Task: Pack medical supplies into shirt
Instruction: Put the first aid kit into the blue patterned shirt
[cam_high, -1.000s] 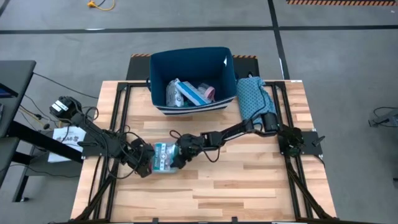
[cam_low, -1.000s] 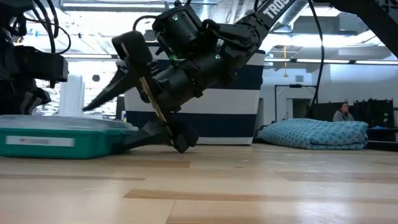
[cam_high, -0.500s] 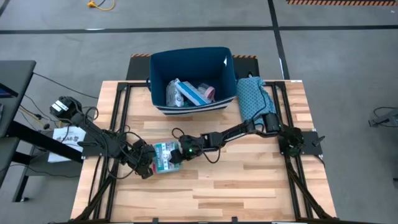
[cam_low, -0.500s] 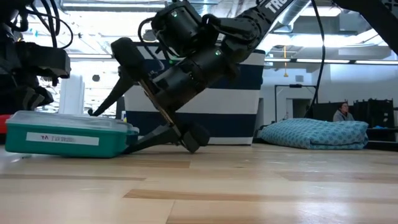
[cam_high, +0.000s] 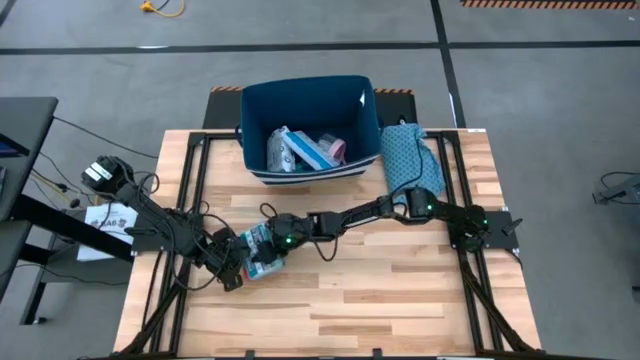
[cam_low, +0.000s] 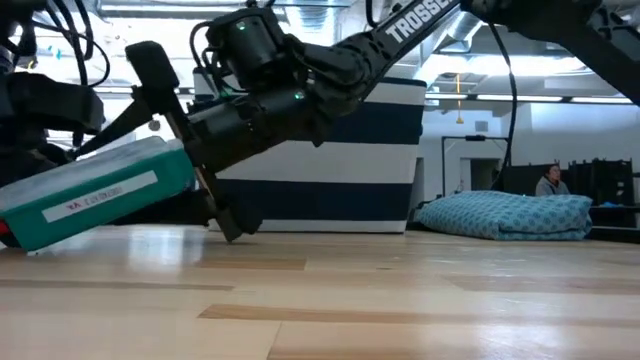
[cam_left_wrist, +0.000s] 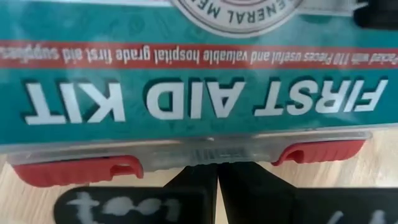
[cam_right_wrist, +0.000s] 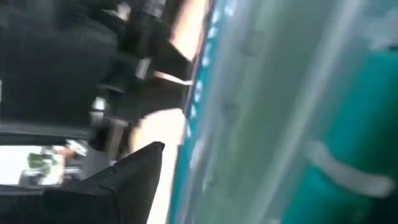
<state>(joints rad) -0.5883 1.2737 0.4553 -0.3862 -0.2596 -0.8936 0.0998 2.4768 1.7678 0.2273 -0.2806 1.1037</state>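
A teal first aid kit (cam_high: 262, 252) with a clear lid sits tilted on the wooden table (cam_high: 400, 290), between my two grippers. Its left end (cam_low: 25, 235) rests on the wood and its right end is raised. My right gripper (cam_high: 264, 244) is open and reaches in from the right, one finger over the kit and one beneath it. My left gripper (cam_high: 235, 272) is shut at the kit's latch side. More medical supplies lie in a navy bin (cam_high: 308, 125). The blue patterned shirt (cam_high: 408, 155) lies bunched at the far right. My left gripper sets its shut fingertips (cam_left_wrist: 217, 177) against the kit's clear front edge (cam_left_wrist: 205, 152), between the two red latches. It slants down from the table's left. My right gripper has its lower finger (cam_low: 225, 222) wedged under the kit's raised right end (cam_low: 180, 195). It comes nearly level from the right. The upper finger (cam_low: 150, 75) stands over the lid; whether it touches I cannot tell.
The navy bin with a white stripe stands at the table's far middle. Bare wood lies along the near edge and to the right of the kit. Cables trail by the left arm's base (cam_high: 110, 180). A person sits far off in the room (cam_low: 550, 182).
My right gripper has moved toward the table's left and rolled somewhat, sliding its lower finger beneath the kit. The kit, flat a second ago, has tipped: its right end has risen while its left end stays on the table against my left gripper.
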